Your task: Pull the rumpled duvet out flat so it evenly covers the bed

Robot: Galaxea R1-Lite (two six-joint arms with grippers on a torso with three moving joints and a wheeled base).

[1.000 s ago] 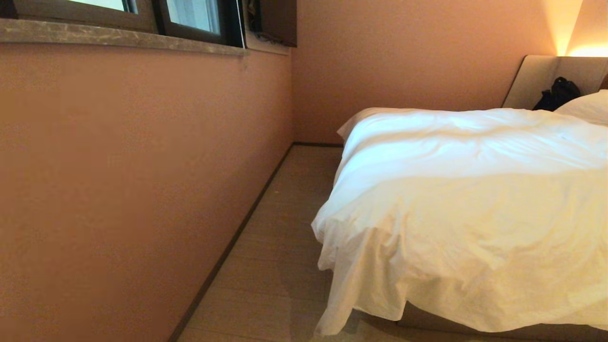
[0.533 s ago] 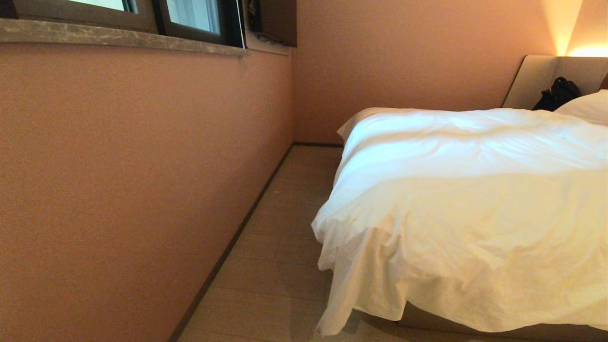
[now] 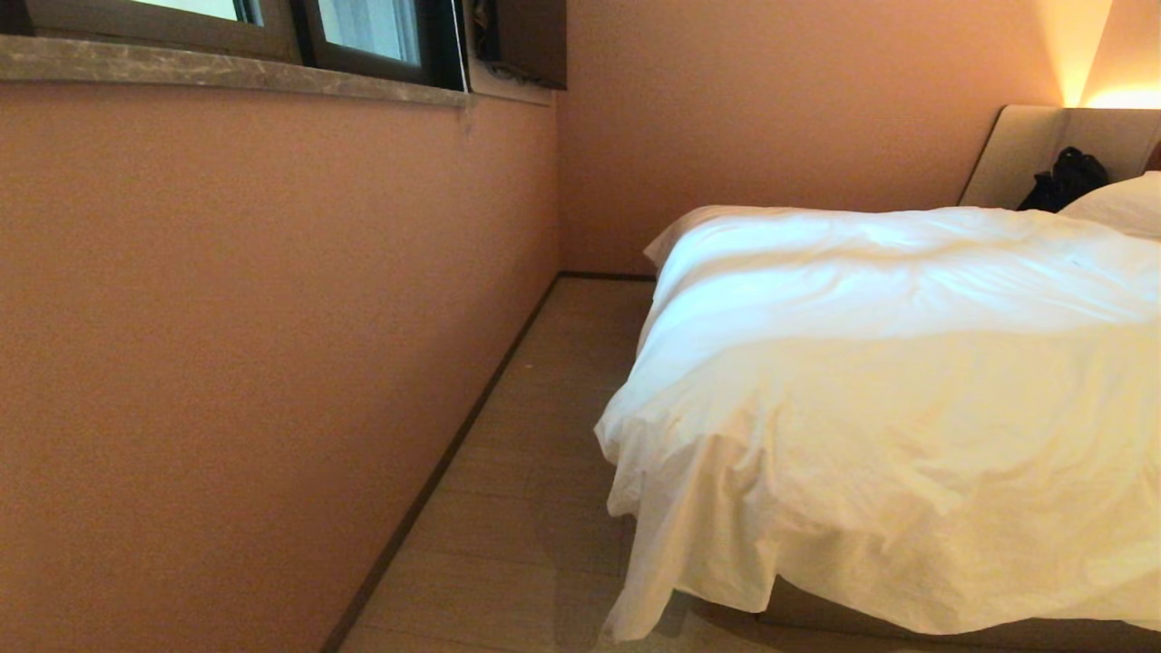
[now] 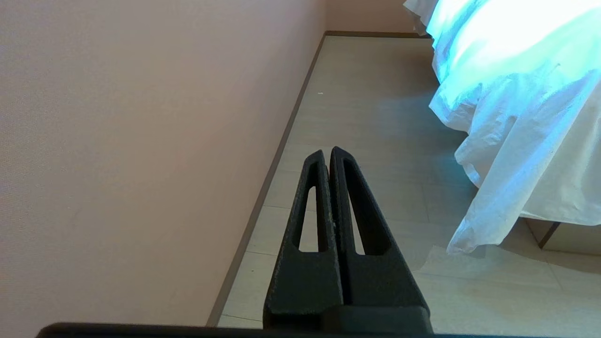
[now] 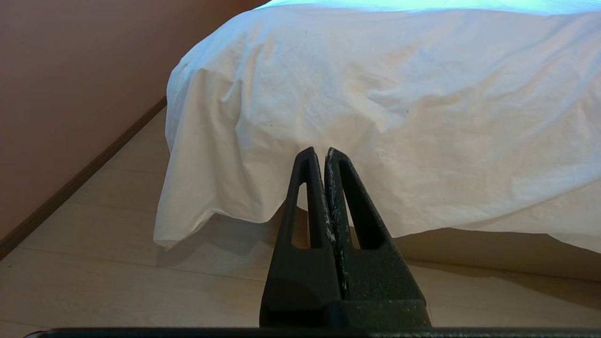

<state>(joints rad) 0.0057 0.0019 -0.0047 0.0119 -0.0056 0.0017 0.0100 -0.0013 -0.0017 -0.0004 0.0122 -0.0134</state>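
Duvet (image 3: 889, 399) lies bunched on bed (image 3: 1016, 154), corner trailing toward floor (image 3: 535, 453). Left tool (image 4: 327, 152) and right tool (image 5: 319, 152) pinched closed, empty, well short. Nothing started; next, reach for the hem.

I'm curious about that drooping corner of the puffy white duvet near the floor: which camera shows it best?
The right wrist view: the puffy white duvet's hanging corner faces it, folds and hem visible. The head view shows the corner from above, at the picture's lower edge. The left wrist view catches it sideways, off to one side.
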